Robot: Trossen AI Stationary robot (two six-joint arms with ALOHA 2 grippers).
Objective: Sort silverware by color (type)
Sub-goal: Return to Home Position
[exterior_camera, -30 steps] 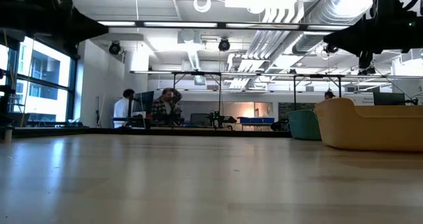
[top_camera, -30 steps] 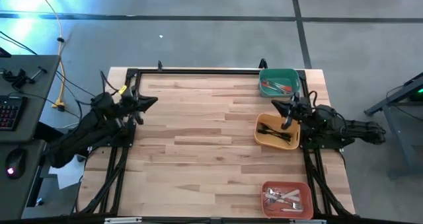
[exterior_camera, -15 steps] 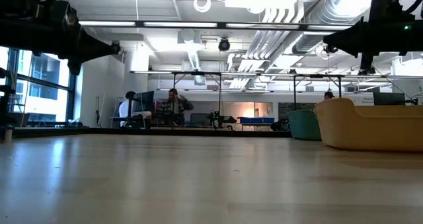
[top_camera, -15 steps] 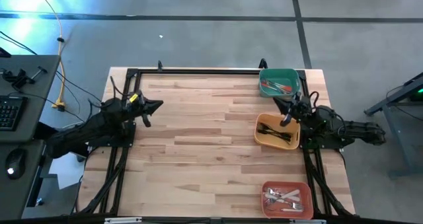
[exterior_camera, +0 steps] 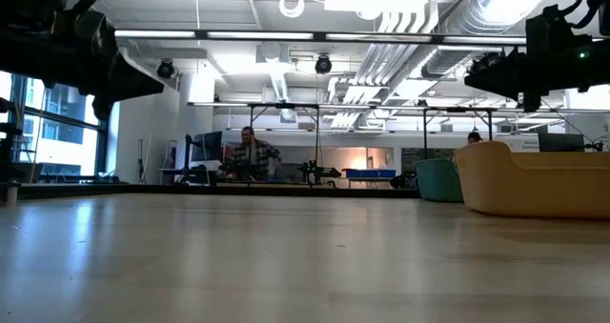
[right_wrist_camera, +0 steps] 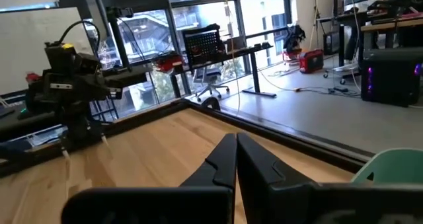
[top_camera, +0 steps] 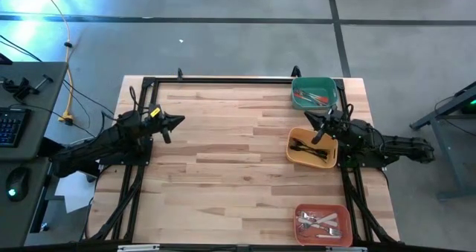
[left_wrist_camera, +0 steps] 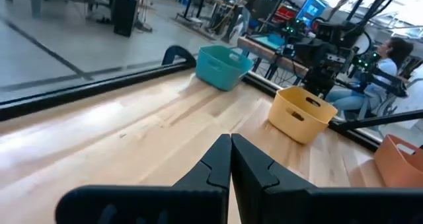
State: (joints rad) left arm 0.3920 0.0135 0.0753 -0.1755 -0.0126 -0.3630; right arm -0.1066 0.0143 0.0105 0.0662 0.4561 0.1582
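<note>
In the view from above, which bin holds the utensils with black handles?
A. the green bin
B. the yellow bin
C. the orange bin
B: the black-handled utensils lie in the yellow bin, which stands between the green bin and the orange bin.

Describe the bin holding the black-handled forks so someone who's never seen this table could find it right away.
Seen from above, the wooden table has three bins lined along its right edge. The yellow bin is the middle one, between the green bin and the orange bin, with the right hand over it. It alone holds black-handled forks.
</note>
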